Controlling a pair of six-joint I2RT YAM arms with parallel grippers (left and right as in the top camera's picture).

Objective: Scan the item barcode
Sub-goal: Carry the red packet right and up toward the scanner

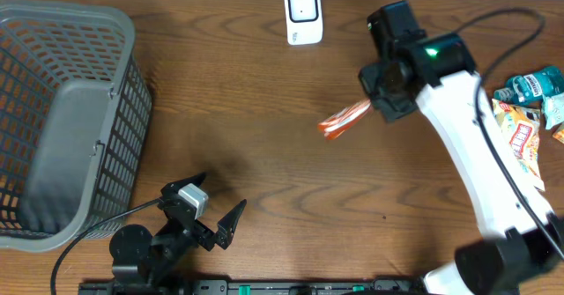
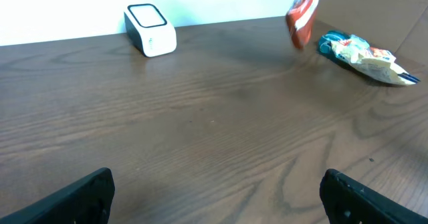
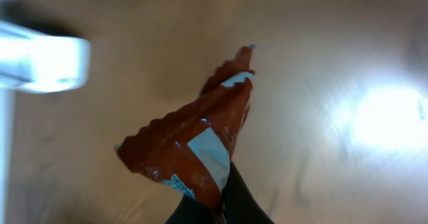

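An orange-red snack packet point(image 1: 345, 119) hangs above the table's middle right, pinched at one end by my right gripper point(image 1: 381, 101). In the right wrist view the packet point(image 3: 195, 147) sticks out from the shut fingers point(image 3: 244, 204), showing a white panel. It also shows at the top of the left wrist view as a red packet point(image 2: 304, 13). The white barcode scanner point(image 1: 302, 14) stands at the table's far edge, up and left of the packet. My left gripper point(image 1: 209, 209) rests open near the front left, nothing between its fingers point(image 2: 80, 197).
A grey mesh basket point(image 1: 66, 119) fills the left side. A pile of snack packets point(image 1: 529, 123) lies at the right edge, partly behind the right arm. Bare wood lies between the scanner point(image 2: 150, 29) and the left gripper.
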